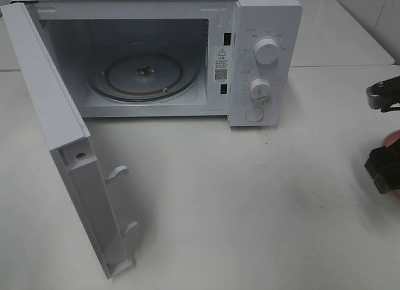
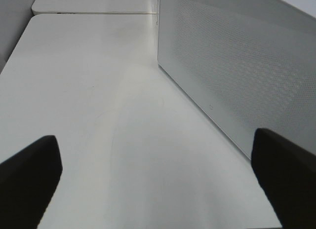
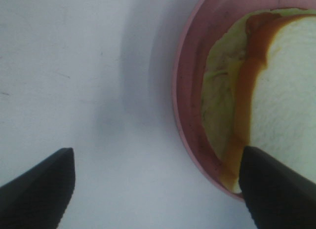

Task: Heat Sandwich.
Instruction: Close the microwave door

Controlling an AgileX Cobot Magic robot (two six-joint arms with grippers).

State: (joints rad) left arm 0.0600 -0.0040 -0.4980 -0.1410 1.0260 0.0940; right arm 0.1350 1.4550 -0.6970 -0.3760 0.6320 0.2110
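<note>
The sandwich [image 3: 281, 91], pale bread with yellow-green filling and an orange-brown edge, lies on a pink plate [image 3: 186, 105] on the white table. My right gripper [image 3: 158, 189] hovers over the plate's rim, open. One finger [image 3: 276, 189] is over the sandwich's edge and the other [image 3: 39, 189] is over bare table. In the exterior high view that gripper [image 1: 378, 132] is at the far right edge, and a sliver of the plate [image 1: 392, 139] shows behind it. My left gripper [image 2: 158, 184] is open and empty, low over the table beside the microwave door [image 2: 232, 66].
The white microwave [image 1: 265, 59] stands at the back of the table. Its door [image 1: 69, 152] is swung wide open toward the front left. The glass turntable [image 1: 144, 74] inside carries nothing. Two knobs and a button sit on its right panel.
</note>
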